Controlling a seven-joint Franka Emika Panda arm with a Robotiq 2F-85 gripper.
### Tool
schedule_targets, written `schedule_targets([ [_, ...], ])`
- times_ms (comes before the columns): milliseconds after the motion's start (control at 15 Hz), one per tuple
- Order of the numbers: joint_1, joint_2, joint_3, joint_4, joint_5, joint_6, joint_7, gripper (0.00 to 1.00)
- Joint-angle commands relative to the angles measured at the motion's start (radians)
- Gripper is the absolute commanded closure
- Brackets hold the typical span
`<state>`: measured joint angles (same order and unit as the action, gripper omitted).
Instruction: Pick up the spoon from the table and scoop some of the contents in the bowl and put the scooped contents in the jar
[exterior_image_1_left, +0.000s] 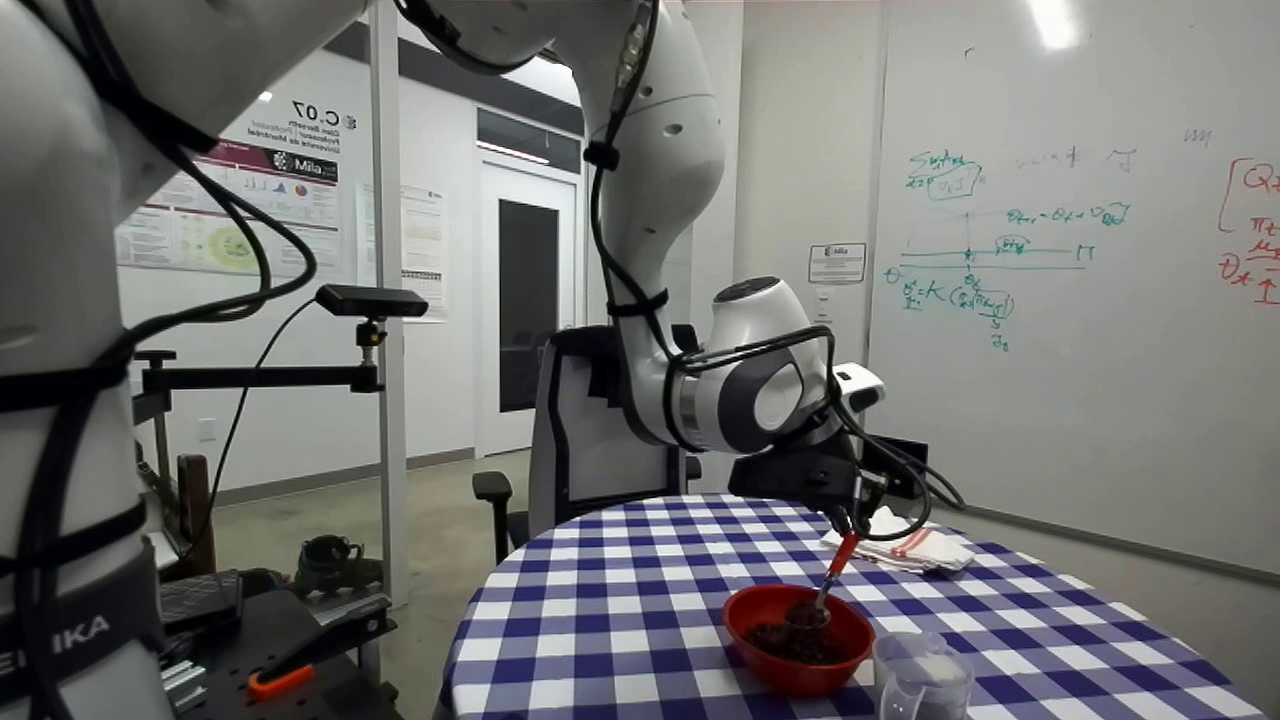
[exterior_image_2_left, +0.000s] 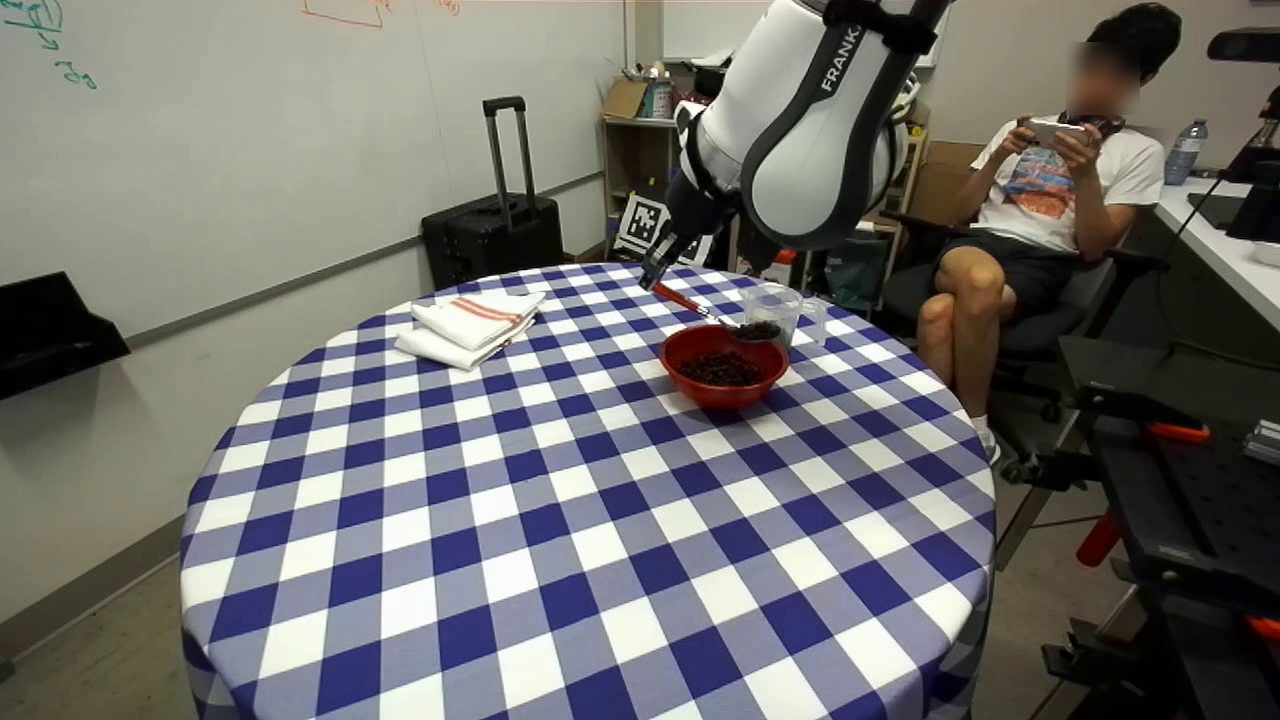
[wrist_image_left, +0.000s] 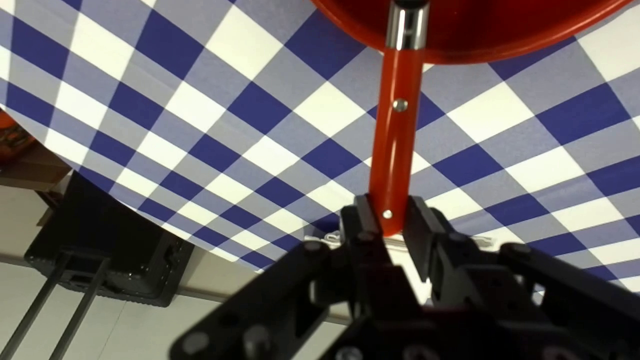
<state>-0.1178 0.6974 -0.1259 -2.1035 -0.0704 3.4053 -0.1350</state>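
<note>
1. The gripper (wrist_image_left: 389, 212) is narrow, its two fingers closed on the end of the red handle of the spoon (wrist_image_left: 398, 135).
2. The spoon slants down from that grip, its head over the bowl (exterior_image_2_left: 722, 396). In both exterior views the head bears a dark heap.
3. The bowl stands on the checked cloth of the table (exterior_image_2_left: 560, 500), with more of the dark, crumbly contents (exterior_image_2_left: 718, 370) inside it.
4. In an exterior view, the jar (exterior_image_2_left: 771, 299) stands upright just beside the bowl, on its far right side. Whether the two touch, I cannot tell.
5. A folded white cloth (exterior_image_2_left: 470, 325) lies to the left there, well apart from both and probably no hindrance.
6. The scooping looks done, and the step in hand seems to be carrying the load across. No dark contents can be made out in the jar, so the emptying appears not yet done.
7. The next move calls for raising the head above the jar's rim while keeping it level, shifting it far and right until it is over the opening, then turning the wrist to tip.
8. Since the hold is at the handle's very end, the spoon could twist or dip under its load; a slow, smooth carry should limit spilling.
</note>
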Motion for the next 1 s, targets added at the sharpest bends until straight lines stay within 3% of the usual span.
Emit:
schedule_targets([
  [0,-0.025,-0.027,0.009,0.035,-0.032,-0.080,-0.010,0.95],
  [933,-0.116,-0.037,0.006,0.131,-0.029,-0.147,-0.014,0.95],
])
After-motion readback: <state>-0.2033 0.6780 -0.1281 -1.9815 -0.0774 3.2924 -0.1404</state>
